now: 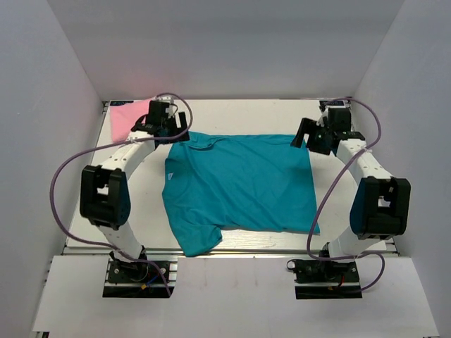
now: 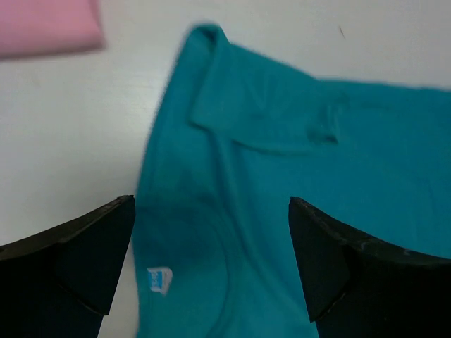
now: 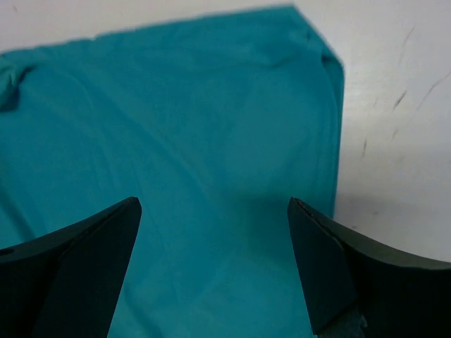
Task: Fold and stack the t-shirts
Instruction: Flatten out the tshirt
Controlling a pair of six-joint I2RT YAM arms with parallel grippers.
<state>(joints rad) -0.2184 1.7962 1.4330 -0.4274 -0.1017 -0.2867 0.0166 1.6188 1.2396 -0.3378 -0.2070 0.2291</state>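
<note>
A teal t-shirt [image 1: 239, 186] lies spread flat on the white table, neck to the left, one sleeve hanging toward the near edge. A folded pink t-shirt [image 1: 130, 116] lies at the back left corner. My left gripper [image 1: 171, 132] is open and empty, hovering over the teal shirt's far left corner. In the left wrist view its gripper [image 2: 211, 232] is above the collar and a white label [image 2: 159, 279]. My right gripper [image 1: 307, 135] is open and empty over the shirt's far right corner. In the right wrist view its gripper [image 3: 213, 225] is above the teal shirt's cloth [image 3: 211, 127].
White walls enclose the table on the left, back and right. The pink shirt also shows in the left wrist view [image 2: 49, 24], top left. Bare table [image 3: 394, 141] lies right of the teal shirt's edge. Purple cables loop beside both arms.
</note>
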